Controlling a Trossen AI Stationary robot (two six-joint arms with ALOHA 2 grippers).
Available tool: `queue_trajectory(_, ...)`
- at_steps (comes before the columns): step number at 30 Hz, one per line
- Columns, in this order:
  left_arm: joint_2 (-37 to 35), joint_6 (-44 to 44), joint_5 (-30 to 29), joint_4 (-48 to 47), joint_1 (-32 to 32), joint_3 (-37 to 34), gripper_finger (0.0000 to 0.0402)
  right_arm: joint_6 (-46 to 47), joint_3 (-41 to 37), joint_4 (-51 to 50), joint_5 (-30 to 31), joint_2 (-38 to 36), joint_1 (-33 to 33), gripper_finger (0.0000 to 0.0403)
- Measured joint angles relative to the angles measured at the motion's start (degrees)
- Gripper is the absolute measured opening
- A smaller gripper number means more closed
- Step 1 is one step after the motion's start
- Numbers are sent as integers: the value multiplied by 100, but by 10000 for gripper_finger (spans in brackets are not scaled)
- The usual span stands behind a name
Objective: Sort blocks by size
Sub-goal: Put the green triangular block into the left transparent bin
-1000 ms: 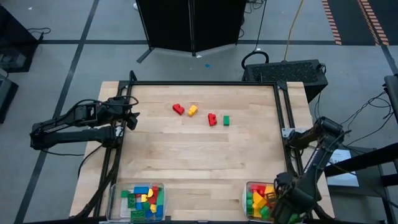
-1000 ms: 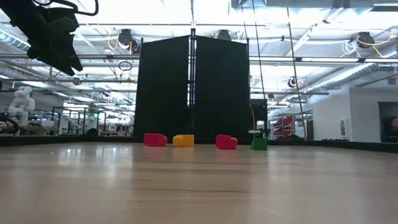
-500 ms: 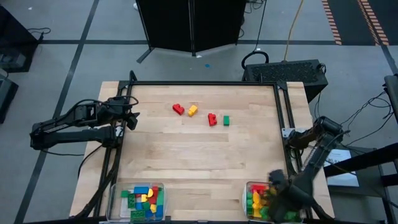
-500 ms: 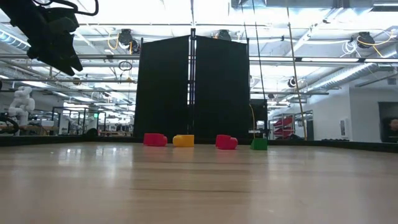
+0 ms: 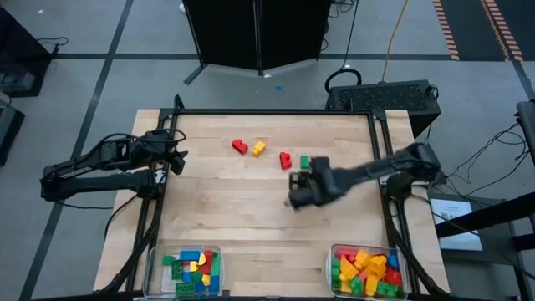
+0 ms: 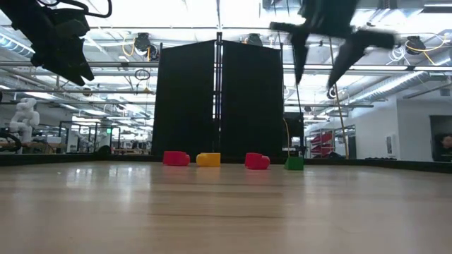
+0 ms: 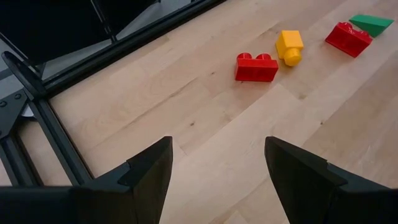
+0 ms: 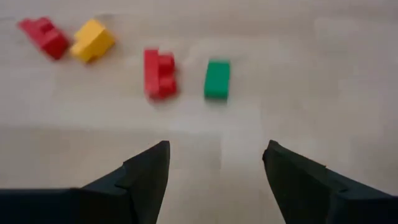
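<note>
On the pale wooden table (image 5: 251, 217), 4 small plastic studded bricks lie loose in a ragged row toward the 12 o'clock edge. From 9 to 3 o'clock along that row: a red 2-stud brick (image 5: 240, 147), a yellow brick (image 5: 259, 148) just beside it, a second red brick (image 5: 285, 160) a little apart, and a green brick (image 5: 304, 160) near that one. None of the 4 touches another.

The right gripper (image 5: 299, 189) hangs above the table middle, its arm reaching in from 3 o'clock. It sits just toward 6 o'clock from the second red brick and the green brick, above the boards and touching neither. In the right wrist view its 2 dark fingers (image 8: 146, 180) stand wide apart with only bare wood between them; the low view shows the same spread prongs high above the surface. All 4 loose bricks lie ahead of it.

The left gripper (image 5: 177, 156) waits over the table's 9 o'clock edge, beside the black frame rail (image 5: 167, 180). Its fingers (image 7: 149, 177) are also spread wide and hold nothing.

Two clear plastic bins sit at the 6 o'clock edge. The bin at 7 o'clock (image 5: 157, 269) holds a heap of green, blue, yellow and red bricks (image 5: 194, 267). The bin at 5 o'clock (image 5: 331, 269) holds a fuller heap of mostly yellow, red and green bricks (image 5: 368, 269). The brick sizes in each heap cannot be told.
</note>
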Motion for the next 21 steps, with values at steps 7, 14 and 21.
queue_trajectory(7, 1, 2, 0, 0, -1, 0, 255, -1566, -374, 932, 851, 416, -1072, 249)
queue_trajectory(14, 1, 4, 0, 0, -1, 0, 255, -1755, -1238, 2034, 834, 545, -1419, 249)
queue_trajectory(21, 1, 24, 0, 4, -1, 0, 255, -1601, -2612, 4260, 429, 548, -1568, 249)
